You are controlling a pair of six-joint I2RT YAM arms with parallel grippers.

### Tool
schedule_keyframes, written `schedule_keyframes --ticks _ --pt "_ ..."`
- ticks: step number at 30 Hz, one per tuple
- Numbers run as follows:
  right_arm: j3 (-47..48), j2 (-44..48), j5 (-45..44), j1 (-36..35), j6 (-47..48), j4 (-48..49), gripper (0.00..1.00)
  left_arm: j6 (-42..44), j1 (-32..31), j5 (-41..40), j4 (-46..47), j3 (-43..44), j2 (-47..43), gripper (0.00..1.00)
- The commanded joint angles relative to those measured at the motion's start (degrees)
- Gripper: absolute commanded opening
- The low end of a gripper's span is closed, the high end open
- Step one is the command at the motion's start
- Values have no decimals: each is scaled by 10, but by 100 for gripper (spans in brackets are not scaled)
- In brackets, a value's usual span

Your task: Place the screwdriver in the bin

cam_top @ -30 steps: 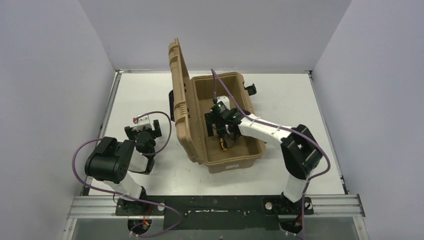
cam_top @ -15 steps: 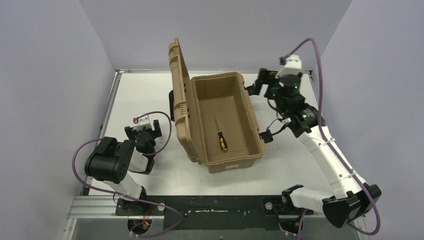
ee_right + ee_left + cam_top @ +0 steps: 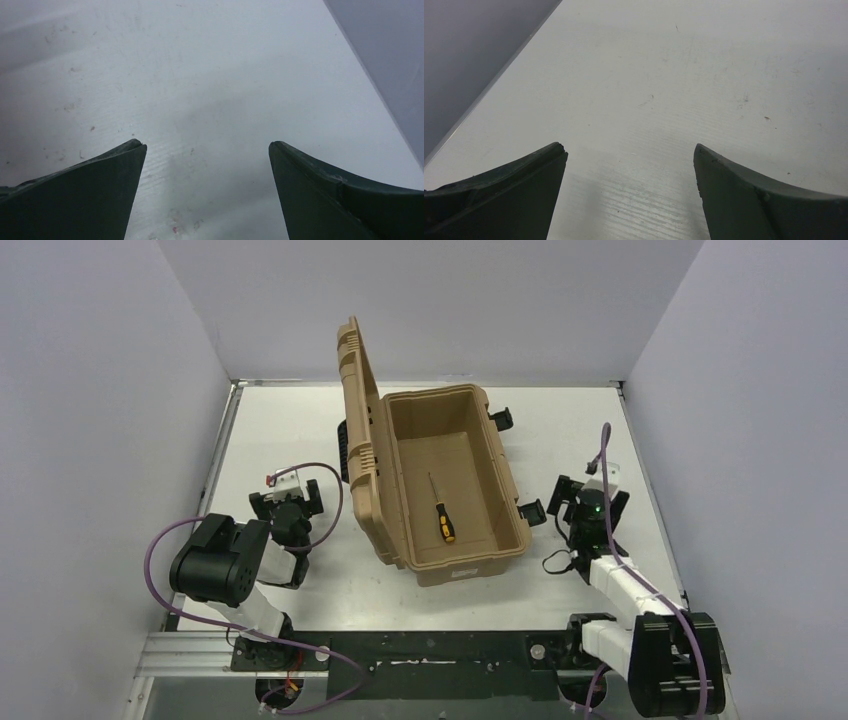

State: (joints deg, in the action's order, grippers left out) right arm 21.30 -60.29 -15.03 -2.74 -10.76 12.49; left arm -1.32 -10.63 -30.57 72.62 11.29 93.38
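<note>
One view, the top, shows screwdriver [image 3: 441, 515] inside bin [image 3: 468, 566].

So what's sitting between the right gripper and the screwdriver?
In the top view, the bin's right wall and its black latch stand between the right gripper and the screwdriver, plus a strip of bare table.

Left arm [image 3: 215, 575] and right arm [image 3: 620, 585] with black joint housings and white links, purple cables [image 3: 341, 502] routed along both, left gripper [image 3: 629, 145] fingers [image 3: 499, 200] dark, tapered
</note>
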Motion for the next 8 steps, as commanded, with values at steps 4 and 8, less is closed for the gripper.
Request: schedule_keyframes --ticks 4,8 --pt "-56 -31 -4 20 -2 229 100 -8 4 6 17 13 -4 97" --pt "-55 -33 3 22 -6 236 100 -1 9 37 15 12 -6 97"
